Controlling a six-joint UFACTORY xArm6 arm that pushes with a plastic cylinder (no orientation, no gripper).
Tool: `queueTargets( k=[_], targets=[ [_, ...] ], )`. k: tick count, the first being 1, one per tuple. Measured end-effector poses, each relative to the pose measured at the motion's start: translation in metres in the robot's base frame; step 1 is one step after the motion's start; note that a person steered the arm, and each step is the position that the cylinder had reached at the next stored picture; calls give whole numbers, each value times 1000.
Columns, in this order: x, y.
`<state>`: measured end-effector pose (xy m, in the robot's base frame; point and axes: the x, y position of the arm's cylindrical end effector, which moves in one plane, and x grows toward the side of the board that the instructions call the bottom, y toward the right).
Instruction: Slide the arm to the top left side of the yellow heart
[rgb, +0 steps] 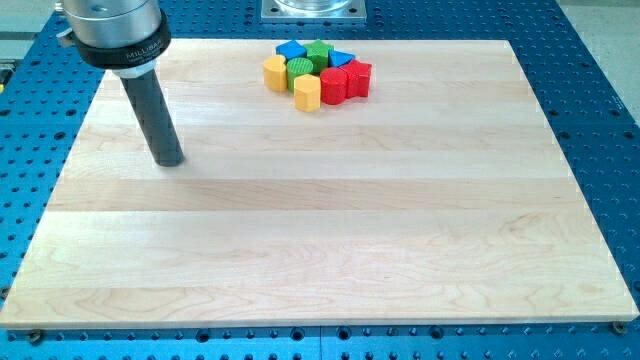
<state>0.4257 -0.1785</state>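
Pale wooden board (330, 250) on blue perforated metal table (600, 90) (evenly lit, glare-free)

my arm's mount (112, 25): cut off by view's top | clustered blocks near board's top edge: partly hidden behind each other, shapes unclear

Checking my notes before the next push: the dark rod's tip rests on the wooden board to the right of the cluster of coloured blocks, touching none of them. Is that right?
Not quite. In the camera view, my tip rests on the wooden board to the left of the cluster of coloured blocks, not the right. It touches none of them.
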Motion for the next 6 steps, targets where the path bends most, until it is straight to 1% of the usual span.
queueTargets(
  k=[3,4,5,6],
  targets=[
    [-2,-15],
    [-16,-16],
    [-79,-29],
    [-169,14]
  ],
)
